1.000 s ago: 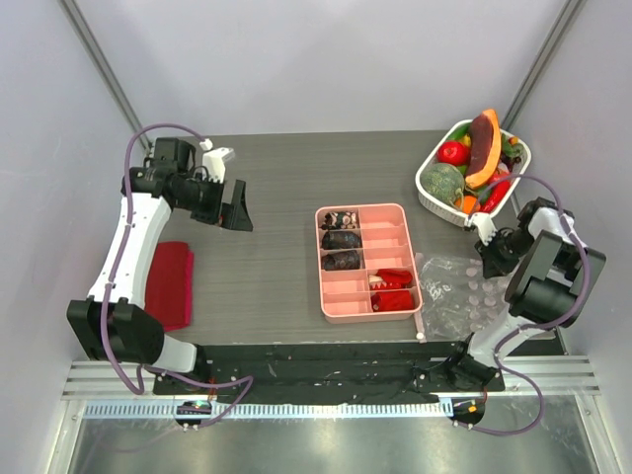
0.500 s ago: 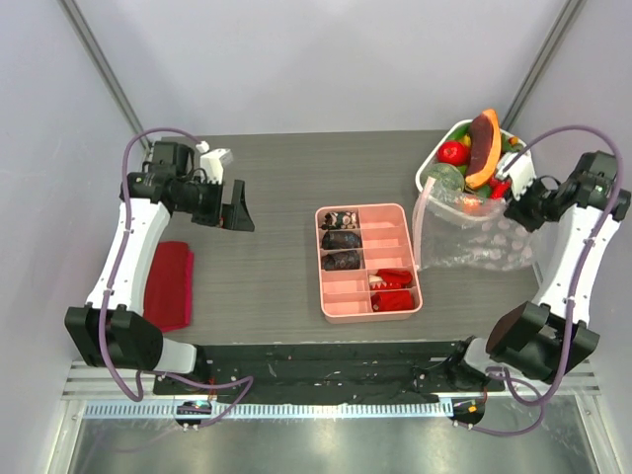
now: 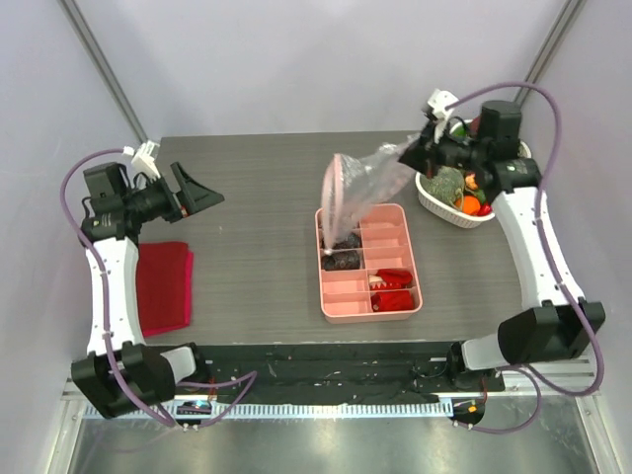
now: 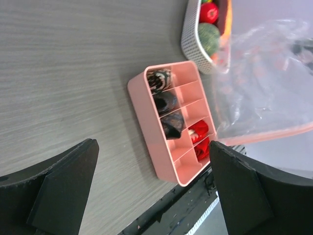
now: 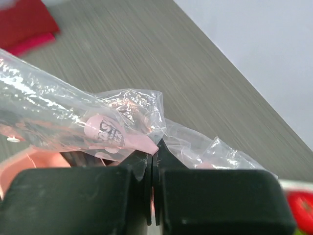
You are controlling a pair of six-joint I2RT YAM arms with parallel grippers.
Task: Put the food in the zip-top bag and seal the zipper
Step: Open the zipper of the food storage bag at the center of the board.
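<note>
Now the right tool (image 3: 413, 153) pinches shut on a fold of the zip-top bag (image 3: 360, 183), dangling over the pink tray (image 3: 321, 281); left tool (image 3: 202, 193) gapes empty; slick film may slip free

The black two-finger tool (image 5: 152, 155) pinches a fold of the crinkly clear plastic bag (image 5: 49, 117), its jaws pressed together. A pale pink strip with dark lettering (image 5: 115, 134) on the bag runs up to the jaws. Behind, a blurred red cloth (image 5: 24, 22) lies on the grey wood-grain worktop (image 5: 146, 58), well apart from its one visible edge.
</note>
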